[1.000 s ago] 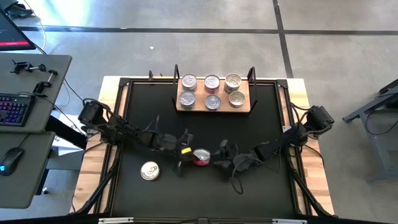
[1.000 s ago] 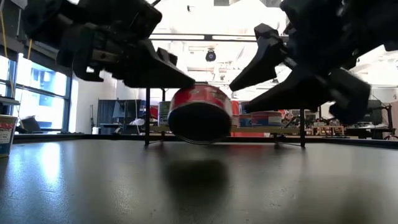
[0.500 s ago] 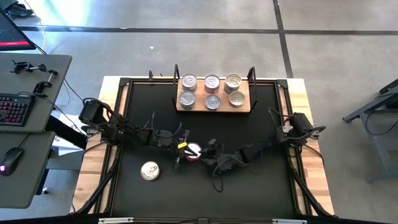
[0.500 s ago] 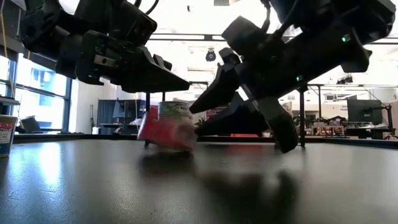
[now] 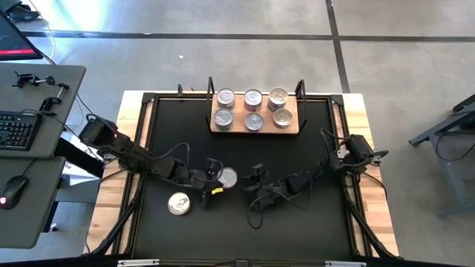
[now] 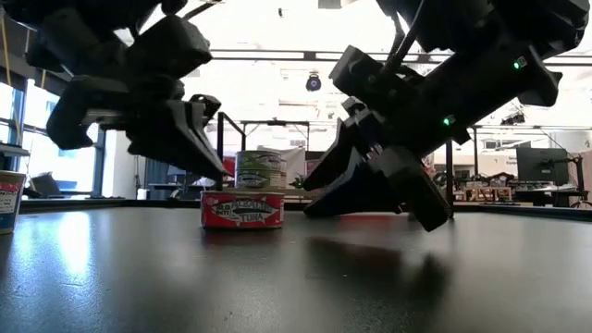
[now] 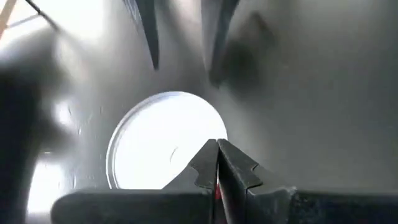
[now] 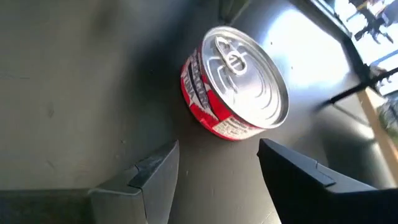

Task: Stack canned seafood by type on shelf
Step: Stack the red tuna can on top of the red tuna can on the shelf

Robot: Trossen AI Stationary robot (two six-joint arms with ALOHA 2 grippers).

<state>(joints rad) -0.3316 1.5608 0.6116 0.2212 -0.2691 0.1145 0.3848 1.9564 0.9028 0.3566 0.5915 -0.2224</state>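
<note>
Nearest the front of the black tabletop (image 5: pixel 312 222) lies a loose silver tin (image 5: pixel 178 203), flat with its lid up, not yet taken to the shelf. Just behind it, near the middle, sits the red-sided tin (image 5: pixel 227 178), upright on the tabletop with its pull-tab lid facing up. The left gripper (image 5: pixel 210 183) hangs just beside this tin on its left, fingers pressed together and holding nothing. The right gripper (image 5: pixel 256 187) is near the tin's other side, its fingers (image 8: pixel 149 171) spread and pointed at the tin; there is a clear gap between them and the tin, so it is not gripped. At the far edge stands the wooden shelf (image 5: pixel 254 130), carrying more than six tins (image 5: pixel 253 108) in two rows of three spots; at least one spot is stacked two high. The task looks well under way: more than six tins placed, two left on the tabletop, and the red-sided one seems the next to be picked up.
</note>
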